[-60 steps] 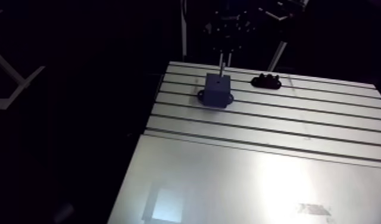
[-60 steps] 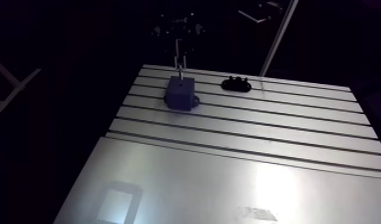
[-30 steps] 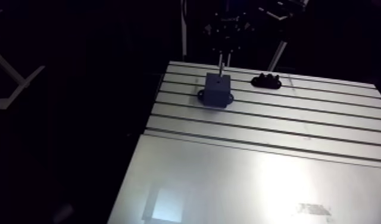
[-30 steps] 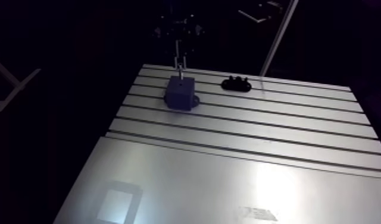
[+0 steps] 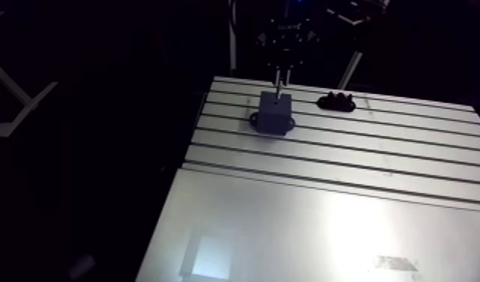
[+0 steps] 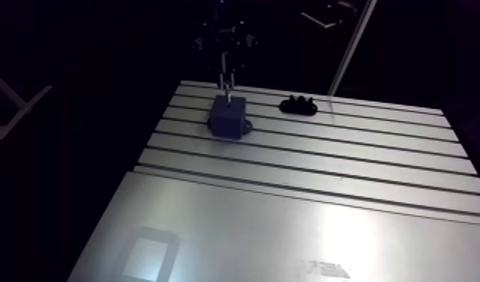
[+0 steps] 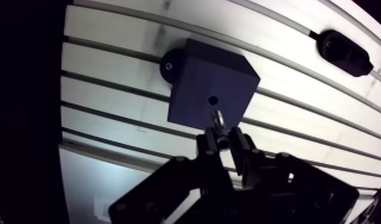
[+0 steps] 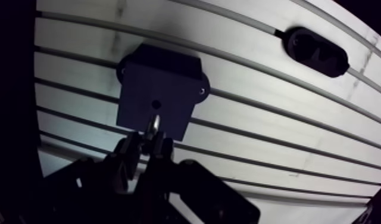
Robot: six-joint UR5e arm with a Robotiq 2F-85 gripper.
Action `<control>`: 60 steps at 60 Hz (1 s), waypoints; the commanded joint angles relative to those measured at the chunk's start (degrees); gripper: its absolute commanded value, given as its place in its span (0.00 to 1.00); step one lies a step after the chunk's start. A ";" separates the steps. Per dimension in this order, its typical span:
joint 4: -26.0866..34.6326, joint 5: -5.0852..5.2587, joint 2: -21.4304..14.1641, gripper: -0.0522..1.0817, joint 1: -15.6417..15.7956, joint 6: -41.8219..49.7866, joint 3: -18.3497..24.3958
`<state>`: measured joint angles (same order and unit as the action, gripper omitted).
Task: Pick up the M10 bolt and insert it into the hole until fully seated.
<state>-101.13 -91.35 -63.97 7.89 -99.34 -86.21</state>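
The M10 bolt point(image 7: 216, 120) is pinched upright between the fingers of the hand point(image 7: 224, 140), which are closed tight on it. Its tip is close by the hole point(image 7: 212, 100) in the dark block point(image 7: 196, 83) on the slotted worktop point(image 7: 109, 89). A black holder point(image 7: 344, 52) lies well apart.

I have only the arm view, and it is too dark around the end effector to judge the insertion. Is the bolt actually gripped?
Observer: Yes. In the wrist view the end effector is shut on the bolt, which sticks out ahead of its fingers.
Operator: Is the tip in the hole yet?
Observer: No. The hole in the top of the block shows whole and dark, and the bolt's tip sits just short of it.
Operator: How is the block fixed down?
Observer: Its side tab carries a screw over a table slot.
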 commanded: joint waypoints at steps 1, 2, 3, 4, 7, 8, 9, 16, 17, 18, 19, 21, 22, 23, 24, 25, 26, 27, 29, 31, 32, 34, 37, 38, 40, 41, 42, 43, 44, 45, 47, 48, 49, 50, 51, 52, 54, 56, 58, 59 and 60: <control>-0.98 0.06 0.04 1.00 0.03 -0.29 -0.48; -0.98 0.06 0.04 1.00 0.03 -0.29 -0.48; -1.18 0.07 0.04 1.00 0.03 -0.29 -0.64; -1.18 0.07 0.04 1.00 0.03 -0.29 -0.64; -1.46 0.08 0.04 1.00 0.10 -0.30 -0.76; -1.48 0.00 0.04 1.00 0.11 -0.37 -0.83; -1.48 0.00 0.04 1.00 0.11 -0.37 -0.83; -1.57 0.08 0.04 1.00 0.10 -0.29 -0.94; -1.57 0.08 0.04 1.00 0.10 -0.29 -0.94; -1.57 0.08 0.04 1.00 0.11 -0.29 -0.94; -1.57 0.08 0.04 1.00 0.11 -0.29 -0.94; -1.57 0.00 0.11 1.00 0.11 -0.29 -1.01; -1.57 0.06 0.12 1.00 0.11 -0.29 -0.95; -1.57 0.06 0.12 1.00 0.11 -0.29 -0.95; -1.65 0.07 0.12 1.00 0.11 -0.29 -0.94; -1.65 0.07 0.12 1.00 0.11 -0.29 -0.94; -1.88 0.08 0.13 1.00 0.11 -0.29 -1.01; -1.88 0.08 0.13 1.00 0.11 -0.29 -1.01; -2.07 0.08 0.05 1.00 0.11 -0.29 -1.02; -2.17 0.08 0.04 1.00 0.11 -0.29 -1.02; -2.26 0.08 0.04 1.00 0.11 -0.29 -1.02; -2.20 0.08 0.04 1.00 0.11 -0.29 -0.95; -2.27 0.08 0.11 1.00 0.11 -0.29 -1.01; -2.27 0.08 0.11 1.00 0.11 -0.29 -1.01; -2.27 0.08 0.12 1.00 0.11 -0.29 -0.95; -2.27 0.08 0.12 1.00 0.11 -0.29 -0.94; -2.27 0.08 0.20 1.00 0.11 -0.29 -0.94; -2.27 0.08 0.20 1.00 0.11 -0.29 -0.94; -2.27 0.08 0.29 1.00 0.11 -0.29 -0.94; -2.27 0.08 0.29 1.00 0.11 -0.29 -0.94; -2.27 0.08 0.30 1.00 0.11 -0.29 -0.94; -2.27 0.08 0.38 1.00 0.11 -0.29 -0.94; -2.27 0.08 0.38 1.00 0.11 -0.29 -0.94; -2.27 0.08 0.39 1.00 0.11 -0.29 -0.94; -2.27 0.08 0.39 1.00 0.11 -0.29 -0.94; -2.27 0.08 0.46 1.00 0.11 -0.29 -0.94; -2.27 0.08 0.47 1.00 0.11 -0.29 -0.94; -2.27 0.08 0.48 1.00 0.11 -0.29 -0.94; -2.27 0.08 0.48 1.00 0.11 -0.29 -0.94; -2.27 0.08 0.48 1.00 0.11 -0.29 -0.94; -2.27 0.08 0.48 1.00 0.11 -0.29 -0.94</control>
<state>-103.38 -91.27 -63.63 8.00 -99.62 -87.15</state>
